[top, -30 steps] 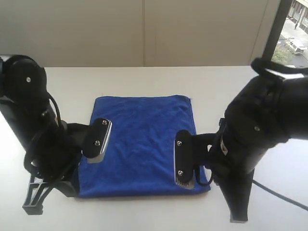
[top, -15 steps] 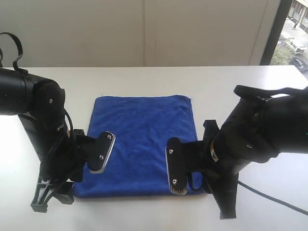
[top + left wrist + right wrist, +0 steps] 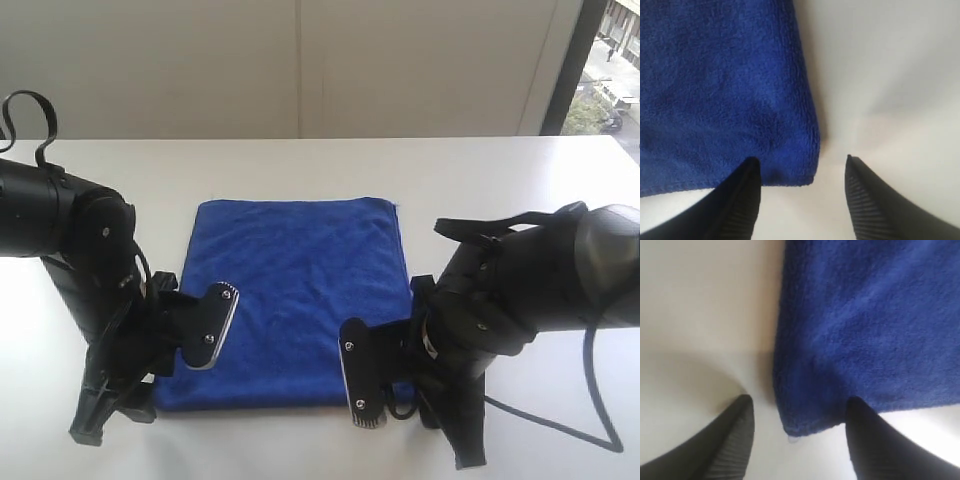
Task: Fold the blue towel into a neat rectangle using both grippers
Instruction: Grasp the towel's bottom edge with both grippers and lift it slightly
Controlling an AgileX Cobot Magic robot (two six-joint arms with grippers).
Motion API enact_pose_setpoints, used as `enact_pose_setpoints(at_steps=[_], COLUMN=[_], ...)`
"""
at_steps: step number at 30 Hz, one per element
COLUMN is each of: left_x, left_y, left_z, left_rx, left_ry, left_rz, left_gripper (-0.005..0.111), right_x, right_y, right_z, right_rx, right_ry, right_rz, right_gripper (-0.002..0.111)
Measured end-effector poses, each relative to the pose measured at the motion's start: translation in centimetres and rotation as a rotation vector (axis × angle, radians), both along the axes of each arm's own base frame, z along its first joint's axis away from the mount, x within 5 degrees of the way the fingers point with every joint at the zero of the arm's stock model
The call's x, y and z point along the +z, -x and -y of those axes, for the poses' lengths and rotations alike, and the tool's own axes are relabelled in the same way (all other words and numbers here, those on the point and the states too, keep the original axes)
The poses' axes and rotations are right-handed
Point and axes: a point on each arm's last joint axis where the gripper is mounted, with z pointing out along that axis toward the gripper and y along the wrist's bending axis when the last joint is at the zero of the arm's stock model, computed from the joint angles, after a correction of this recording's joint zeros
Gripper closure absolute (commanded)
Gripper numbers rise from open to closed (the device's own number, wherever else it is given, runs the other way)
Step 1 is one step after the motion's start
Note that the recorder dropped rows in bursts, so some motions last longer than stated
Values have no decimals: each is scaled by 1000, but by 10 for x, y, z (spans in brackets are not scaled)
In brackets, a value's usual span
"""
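Your blue towel (image 3: 298, 300) lies spread flat on the white tabletop (image 3: 480, 180). The left gripper (image 3: 802, 172) and right gripper (image 3: 797, 412) each straddle a near corner (jaws spread, gripping nothing).

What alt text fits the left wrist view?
A corner of the blue towel lies flat on a white table. The left hand is open, its two dark ridged fingers straddling the corner, gripping nothing.
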Motion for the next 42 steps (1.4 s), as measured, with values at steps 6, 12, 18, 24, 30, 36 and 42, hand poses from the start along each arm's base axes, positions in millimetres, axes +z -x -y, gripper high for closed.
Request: enact_pose_setpoints(at_steps=[6,12,18,24,30,36,42], left_x=[0,-1,-10,-16,-16,-7,7], left_y=[-2,-1,3,0,1,1,2], left_z=[1,0,-3,-19,-20,-21,-16], left_rx=[0,-1,3,79,97,98,133], left_ry=[9,8,14,36,47,68,162], left_rz=[17,18,31,36,36,74,111], left_gripper=[50,50,50,50,50,46,46], right_x=[-2,-3,-4,-5,-5,-5,-5], right_y=[-2,-3,-3,-2,-2,-1,-1], right_z=[-1,-2,-1,-1,-1,-1,-1], right_rx=[8,10,7,-12,-25,-27,-27], right_ry=[-4,1,6,4,5,4,4], right_rz=[7,4,-3,-9,-15,-16,-16], right_gripper=[56,68,73,73,73,73,73])
